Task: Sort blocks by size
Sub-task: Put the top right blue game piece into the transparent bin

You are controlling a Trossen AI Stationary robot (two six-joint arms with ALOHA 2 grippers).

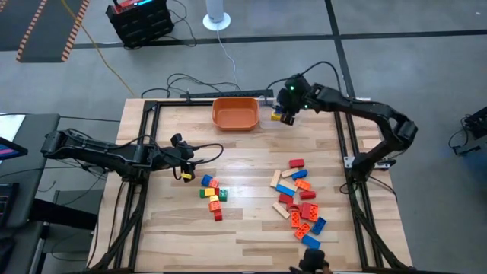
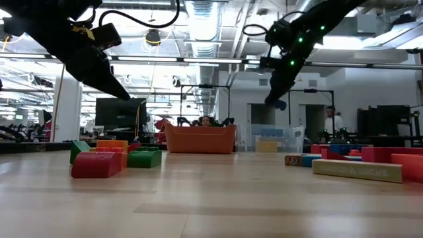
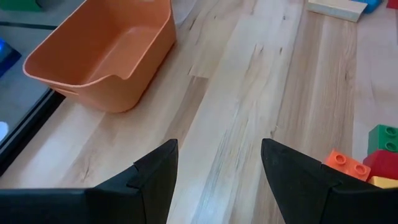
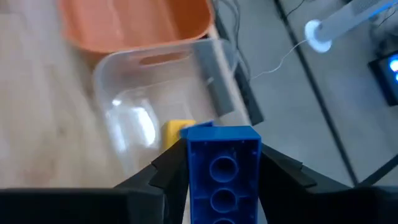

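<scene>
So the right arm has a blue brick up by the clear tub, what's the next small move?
Probably open the right gripper to drop the blue brick: it hangs pinched between the fingers, seemingly over the clear container, where a yellow block already lies beside the orange bowl.

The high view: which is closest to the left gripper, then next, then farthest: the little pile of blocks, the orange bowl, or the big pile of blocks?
From the left gripper:
1. The little pile of blocks, right beside it toward the table's near edge.
2. The orange bowl, at the table's far edge, middle.
3. The big pile of blocks, over on the right side.
</scene>
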